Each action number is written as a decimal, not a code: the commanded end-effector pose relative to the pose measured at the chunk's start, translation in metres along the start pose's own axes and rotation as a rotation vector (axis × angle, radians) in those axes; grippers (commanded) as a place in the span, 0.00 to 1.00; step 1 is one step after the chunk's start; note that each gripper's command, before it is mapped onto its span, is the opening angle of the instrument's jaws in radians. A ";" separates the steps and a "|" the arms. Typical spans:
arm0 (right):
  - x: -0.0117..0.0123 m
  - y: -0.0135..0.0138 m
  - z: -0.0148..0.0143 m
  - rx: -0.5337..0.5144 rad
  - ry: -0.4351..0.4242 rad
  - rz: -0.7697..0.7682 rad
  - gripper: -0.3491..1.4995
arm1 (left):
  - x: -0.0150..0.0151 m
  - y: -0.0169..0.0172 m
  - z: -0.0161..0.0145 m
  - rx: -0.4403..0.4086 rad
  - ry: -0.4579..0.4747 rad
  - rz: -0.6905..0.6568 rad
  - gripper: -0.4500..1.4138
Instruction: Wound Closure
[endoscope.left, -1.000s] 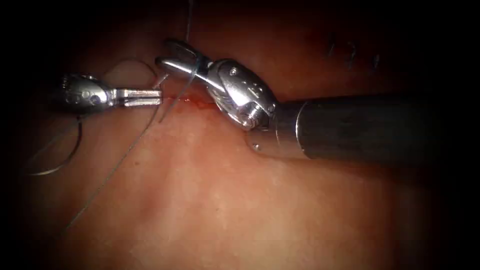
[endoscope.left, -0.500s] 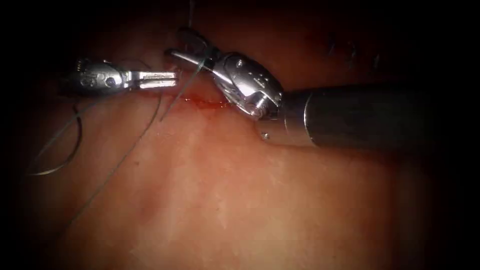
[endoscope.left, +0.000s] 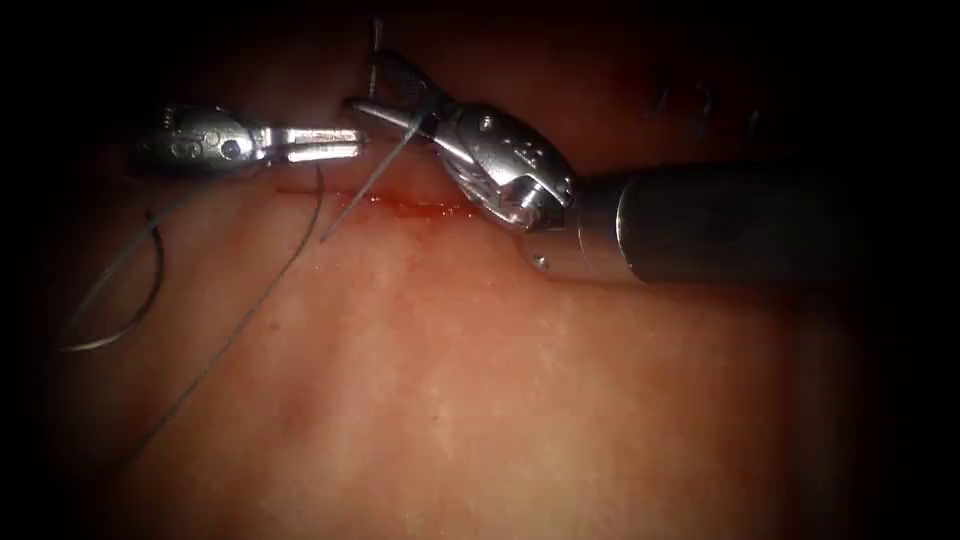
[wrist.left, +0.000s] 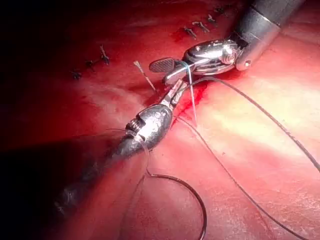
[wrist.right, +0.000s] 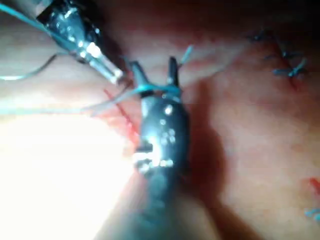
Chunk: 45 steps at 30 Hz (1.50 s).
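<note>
My right tool's jaws (endoscope.left: 367, 88) stand open above the left end of the cut (endoscope.left: 400, 206), with a loop of thread (endoscope.left: 412, 122) wound around them. The right wrist view shows this loop (wrist.right: 152, 90) crossing both jaws. A short thread tail (endoscope.left: 350, 205) stands up beyond the jaws. My left tool (endoscope.left: 352, 143) points right at those jaws, slightly open, holding nothing, its tip close beside the tail (wrist.left: 192, 102). The curved needle (endoscope.left: 150, 275) lies free on the tissue left of the cut, not in it. A long strand (endoscope.left: 230, 335) trails toward the lower left.
Red fluid (endoscope.left: 425, 208) marks the cut beneath the right tool. Finished stitches (endoscope.left: 700, 100) sit on the tissue at the far right, with more stitches (wrist.left: 200, 25) and cut ends (wrist.right: 285, 55) close to the right tool's shaft (endoscope.left: 740, 225).
Both tools have risen. The left tool moved right and up toward the right tool's jaws. The right tool shifted up and right, carrying the thread loop.
</note>
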 end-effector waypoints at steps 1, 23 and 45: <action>-0.0004 0.0002 0.0009 -0.003 0.003 0.004 0.54 | -0.0005 -0.0005 0.0007 -0.001 0.001 0.003 0.00; -0.0018 0.0014 0.0019 -0.091 -0.060 0.178 0.60 | -0.0017 -0.0010 0.0012 -0.004 -0.004 0.006 0.00; -0.0038 0.0011 0.0039 -0.071 -0.132 0.232 0.54 | -0.0014 -0.0007 0.0013 -0.004 -0.008 0.006 0.00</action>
